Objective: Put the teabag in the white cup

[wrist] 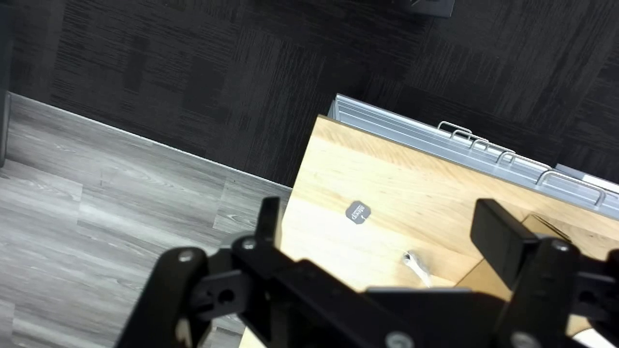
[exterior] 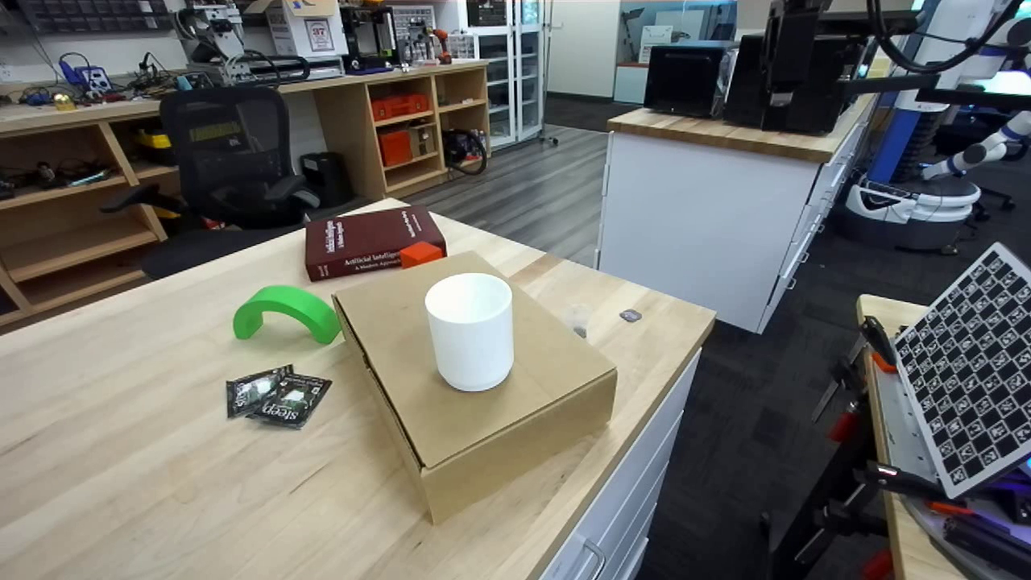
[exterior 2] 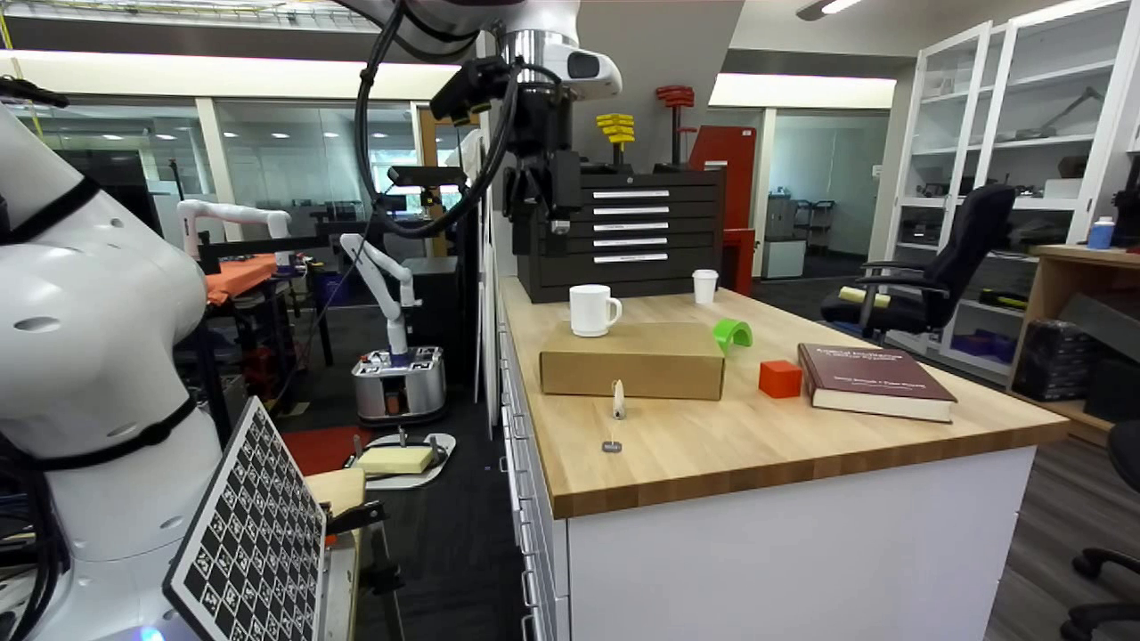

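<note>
The teabag (exterior 2: 619,401) is a small pale pouch that appears to stand upright on the table beside the cardboard box. A thin string runs to its grey tag (exterior 2: 612,447). In the wrist view the teabag (wrist: 417,267) and the tag (wrist: 358,212) lie between the fingers' outlines, well below them. The white cup (exterior: 471,332) stands upright on the box; a handle shows on it in an exterior view (exterior 2: 589,311). Only its edge shows in the wrist view (wrist: 591,338). My gripper (exterior 2: 545,214) is open and empty, high above the table; the wrist view shows its spread fingers (wrist: 380,224).
The cardboard box (exterior: 515,467) sits near the table's drawer-side edge. A maroon book (exterior: 370,242), an orange cube (exterior 2: 780,379), a green arch (exterior: 286,310) and black packets (exterior: 282,395) lie around it. A paper cup (exterior 2: 704,287) and a black tool chest (exterior 2: 637,227) stand farther back.
</note>
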Robot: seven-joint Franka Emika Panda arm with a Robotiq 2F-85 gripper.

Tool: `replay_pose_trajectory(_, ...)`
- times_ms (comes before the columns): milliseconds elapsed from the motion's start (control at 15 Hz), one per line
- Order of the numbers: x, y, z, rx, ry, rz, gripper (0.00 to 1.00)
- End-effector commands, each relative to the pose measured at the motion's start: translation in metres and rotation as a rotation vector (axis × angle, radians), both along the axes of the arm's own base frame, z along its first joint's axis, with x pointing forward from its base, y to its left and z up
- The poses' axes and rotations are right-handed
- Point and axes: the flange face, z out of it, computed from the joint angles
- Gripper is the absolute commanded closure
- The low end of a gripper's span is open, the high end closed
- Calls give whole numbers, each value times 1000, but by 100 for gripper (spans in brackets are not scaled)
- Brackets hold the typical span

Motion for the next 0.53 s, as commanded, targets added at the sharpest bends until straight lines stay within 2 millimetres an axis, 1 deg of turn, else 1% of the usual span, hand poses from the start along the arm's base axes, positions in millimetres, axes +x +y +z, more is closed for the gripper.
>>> replay_pose_trajectory(0, 11, 1, -13, 8, 20, 32, 0)
replay_pose_trajectory(200, 28, 2, -32, 5, 40, 62, 0)
replay_pose_trajectory(333, 35, 3, -41, 8, 54, 91, 0)
replay_pose_trajectory(400, 34, 1, -40, 7, 61, 109, 0)
replay_pose_trajectory(467, 38, 3, -45, 9, 69, 122, 0)
